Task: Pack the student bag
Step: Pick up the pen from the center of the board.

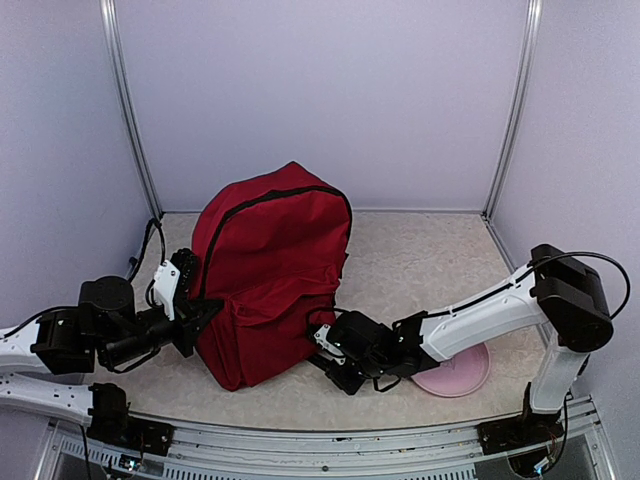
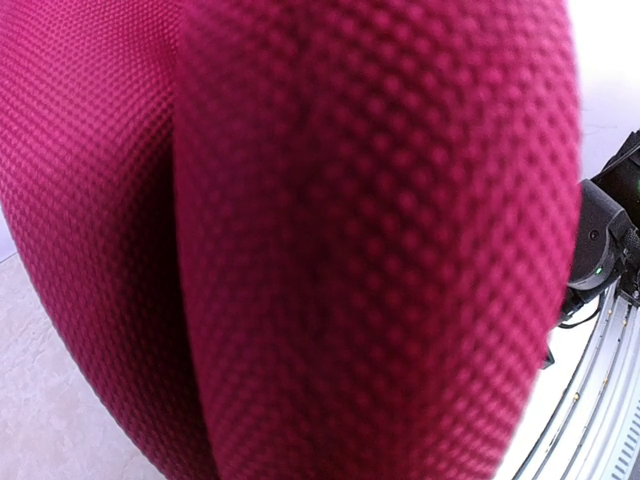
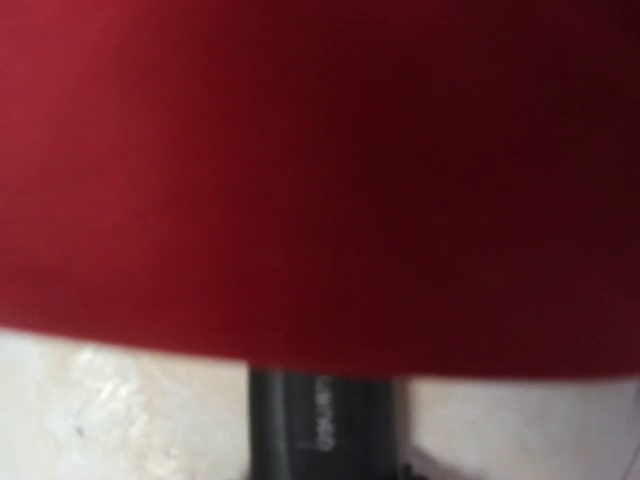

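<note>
Student bag (image 1: 270, 265) upright, contents hidden; left claw (image 1: 210, 313), right claw (image 1: 320, 342) against sides

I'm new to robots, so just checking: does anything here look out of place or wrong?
Nothing spilled or damaged. The bag stands, with the left gripper and right gripper against its sides. A pink plate lies outside it, partly under the right arm.

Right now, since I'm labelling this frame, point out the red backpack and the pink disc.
red backpack (image 1: 270, 265): top external view, middle of its red fabric.
pink disc (image 1: 466, 381): top external view, bare near edge.
</note>
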Controlling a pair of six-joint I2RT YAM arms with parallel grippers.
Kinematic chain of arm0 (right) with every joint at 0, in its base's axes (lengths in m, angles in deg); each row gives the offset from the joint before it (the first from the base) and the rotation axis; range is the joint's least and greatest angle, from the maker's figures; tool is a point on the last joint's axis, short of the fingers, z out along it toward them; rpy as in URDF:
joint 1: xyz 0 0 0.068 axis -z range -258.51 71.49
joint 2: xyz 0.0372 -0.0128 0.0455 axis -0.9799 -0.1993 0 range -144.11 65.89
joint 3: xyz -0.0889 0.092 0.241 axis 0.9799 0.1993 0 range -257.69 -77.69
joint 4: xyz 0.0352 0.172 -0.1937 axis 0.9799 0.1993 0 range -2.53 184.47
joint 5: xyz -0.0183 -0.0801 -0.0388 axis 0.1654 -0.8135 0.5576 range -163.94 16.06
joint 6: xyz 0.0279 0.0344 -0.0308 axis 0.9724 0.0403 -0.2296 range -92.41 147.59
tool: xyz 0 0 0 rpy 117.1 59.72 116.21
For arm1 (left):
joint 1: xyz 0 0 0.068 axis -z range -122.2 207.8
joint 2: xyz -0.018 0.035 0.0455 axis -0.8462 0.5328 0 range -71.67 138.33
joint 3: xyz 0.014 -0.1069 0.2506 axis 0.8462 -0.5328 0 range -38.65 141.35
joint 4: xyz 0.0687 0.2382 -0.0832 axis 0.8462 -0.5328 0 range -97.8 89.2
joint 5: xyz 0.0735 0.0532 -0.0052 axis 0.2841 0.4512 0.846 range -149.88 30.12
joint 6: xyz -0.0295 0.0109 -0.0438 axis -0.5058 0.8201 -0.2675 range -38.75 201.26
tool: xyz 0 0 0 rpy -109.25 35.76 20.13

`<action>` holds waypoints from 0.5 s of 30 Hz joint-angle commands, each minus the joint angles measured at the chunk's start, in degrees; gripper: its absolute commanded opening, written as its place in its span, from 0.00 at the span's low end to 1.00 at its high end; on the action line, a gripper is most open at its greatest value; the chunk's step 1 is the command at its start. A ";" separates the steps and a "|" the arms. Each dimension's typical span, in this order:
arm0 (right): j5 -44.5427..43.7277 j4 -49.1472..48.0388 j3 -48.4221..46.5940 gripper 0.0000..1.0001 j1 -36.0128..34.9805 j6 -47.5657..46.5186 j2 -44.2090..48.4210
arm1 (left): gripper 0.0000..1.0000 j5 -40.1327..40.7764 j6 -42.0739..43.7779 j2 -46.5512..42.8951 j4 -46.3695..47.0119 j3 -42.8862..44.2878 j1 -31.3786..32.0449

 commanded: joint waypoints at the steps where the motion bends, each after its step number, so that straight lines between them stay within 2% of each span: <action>1: -0.59 5.91 1.44 0.13 -0.35 -1.46 1.67 | 0.00 2.08 0.69 -1.09 6.44 2.85 0.43; 10: 4.81 7.96 5.94 0.04 -0.43 -5.76 12.21 | 0.00 2.48 0.71 -1.24 6.29 2.93 0.48; 15: 7.22 6.98 8.34 0.04 -2.45 -10.04 21.35 | 0.00 2.51 0.72 -1.74 6.35 2.93 0.45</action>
